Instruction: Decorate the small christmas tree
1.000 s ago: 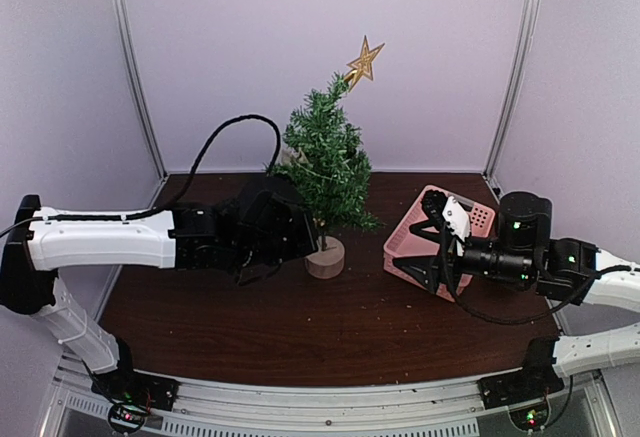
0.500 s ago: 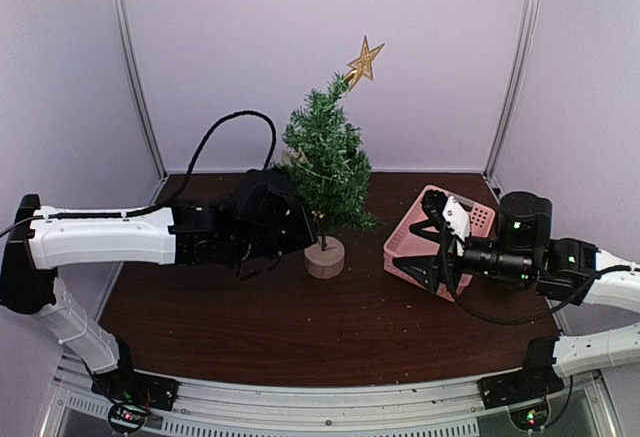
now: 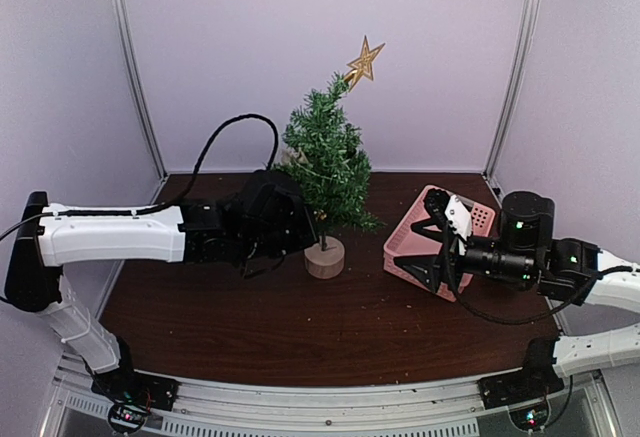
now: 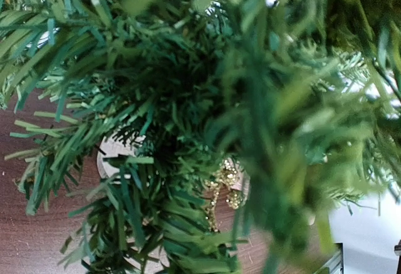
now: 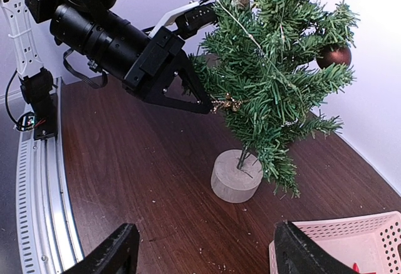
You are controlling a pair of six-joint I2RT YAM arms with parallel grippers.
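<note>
The small christmas tree [image 3: 325,172] stands upright on its round wooden base [image 3: 325,257] in the back half of the desk [image 3: 300,337], about midway between the left and right edges. Its crown rises well above the back edge. A gold star [image 3: 365,59] sits tilted at the very top, and a dark red bauble [image 5: 333,56] hangs on an upper branch, on the side away from the left arm. The left arm reaches in from the left edge. Its left pincer [image 5: 202,103] is pushed among the lower branches with its jaws fully closed. A small gold glitter ornament [image 5: 227,105] hangs right at its tips. The right wrist view does not settle whether the tips pinch it or only touch it. The left wrist view is filled with blurred green needles, with the same gold piece low in the branches above the pale base. The right pincer [image 3: 432,239] hangs near the right edge of the desk, well apart from the tree. It points toward the tree, and its jaws are spread wide with nothing between them. Just behind it a pink perforated basket [image 3: 478,219] sits flat toward the back right corner of the desk. A speck of red shows inside the basket in the right wrist view.
</note>
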